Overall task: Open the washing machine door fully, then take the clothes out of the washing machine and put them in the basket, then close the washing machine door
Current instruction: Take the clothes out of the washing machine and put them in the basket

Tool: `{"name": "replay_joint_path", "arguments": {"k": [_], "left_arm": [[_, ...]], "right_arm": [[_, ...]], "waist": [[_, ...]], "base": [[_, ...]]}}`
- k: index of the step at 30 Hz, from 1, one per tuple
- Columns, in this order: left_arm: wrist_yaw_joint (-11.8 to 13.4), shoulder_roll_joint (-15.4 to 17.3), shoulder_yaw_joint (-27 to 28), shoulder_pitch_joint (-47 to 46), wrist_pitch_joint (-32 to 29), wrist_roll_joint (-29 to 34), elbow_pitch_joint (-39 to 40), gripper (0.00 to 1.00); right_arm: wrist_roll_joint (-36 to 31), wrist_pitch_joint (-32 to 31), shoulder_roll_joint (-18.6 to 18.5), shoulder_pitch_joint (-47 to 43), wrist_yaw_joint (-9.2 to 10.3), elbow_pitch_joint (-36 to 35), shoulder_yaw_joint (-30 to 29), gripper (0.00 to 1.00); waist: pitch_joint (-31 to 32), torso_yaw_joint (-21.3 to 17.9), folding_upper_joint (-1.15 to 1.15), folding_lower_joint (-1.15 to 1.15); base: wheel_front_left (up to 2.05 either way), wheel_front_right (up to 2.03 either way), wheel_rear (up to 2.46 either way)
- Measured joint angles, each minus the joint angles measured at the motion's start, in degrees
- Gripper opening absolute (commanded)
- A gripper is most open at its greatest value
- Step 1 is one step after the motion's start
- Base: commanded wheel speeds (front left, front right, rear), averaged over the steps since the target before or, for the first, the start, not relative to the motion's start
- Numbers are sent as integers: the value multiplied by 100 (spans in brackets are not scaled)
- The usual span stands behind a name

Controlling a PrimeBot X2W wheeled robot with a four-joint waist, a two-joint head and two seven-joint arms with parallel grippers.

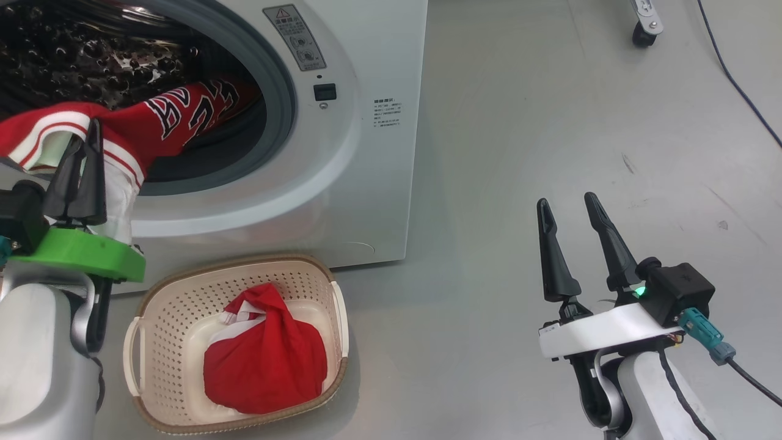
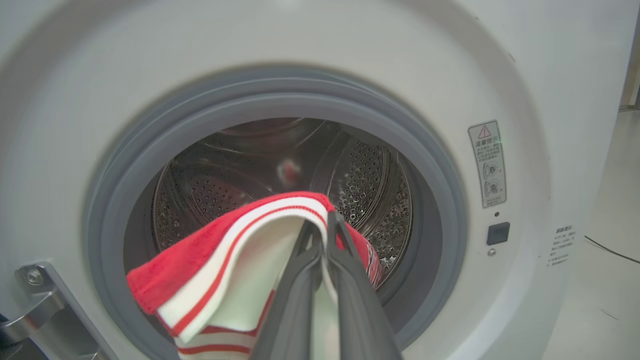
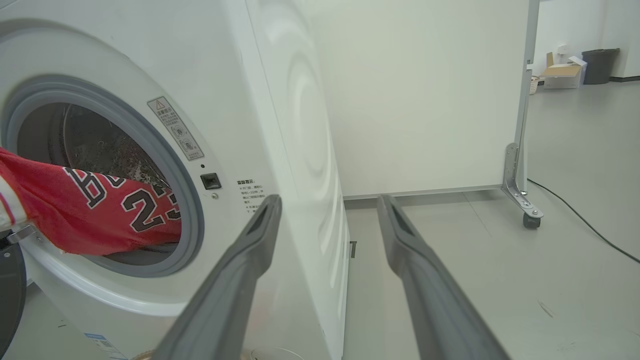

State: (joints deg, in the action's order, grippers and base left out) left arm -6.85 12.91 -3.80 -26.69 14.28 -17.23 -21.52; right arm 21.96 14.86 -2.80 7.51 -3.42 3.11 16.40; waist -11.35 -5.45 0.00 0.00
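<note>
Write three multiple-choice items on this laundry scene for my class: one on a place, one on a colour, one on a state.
1. Where is the basket?
A. on the floor before the washer
B. on top of the washer
C. on a shelf

2. What colour is the piece in the basket?
A. blue
B. red
C. green

3. The left gripper is:
A. open
B. shut on the jersey
C. shut on the basket

Answers: 1 A, it stands on the floor below the washer's opening; 2 B, a red bundle lies in it; 3 B, its fingers pinch the jersey's striped edge.
</note>
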Motion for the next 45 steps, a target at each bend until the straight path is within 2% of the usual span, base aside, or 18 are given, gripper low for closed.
{"name": "replay_joint_path", "arguments": {"k": [13, 21, 34, 45], "left_arm": [[58, -105, 382, 171, 18, -1, 1413, 0], [58, -116, 516, 333, 46, -1, 1981, 0], [58, -136, 352, 848, 41, 0, 2258, 0], [53, -142, -45, 1369, -524, -1, 2093, 0]], "right_arm": [[0, 0, 0, -104, -5, 3, -40, 100], [0, 0, 0, -105, -31, 3, -37, 100], [0, 0, 0, -130, -56, 1, -36, 100], [1, 0, 0, -134, -57, -70, 77, 100]], "waist": [[132, 52, 0, 0], [187, 43, 0, 0], [196, 22, 0, 0], [20, -34, 0, 0]], "base": [[0, 0, 0], [0, 0, 0], [0, 0, 0], [0, 0, 0]]}}
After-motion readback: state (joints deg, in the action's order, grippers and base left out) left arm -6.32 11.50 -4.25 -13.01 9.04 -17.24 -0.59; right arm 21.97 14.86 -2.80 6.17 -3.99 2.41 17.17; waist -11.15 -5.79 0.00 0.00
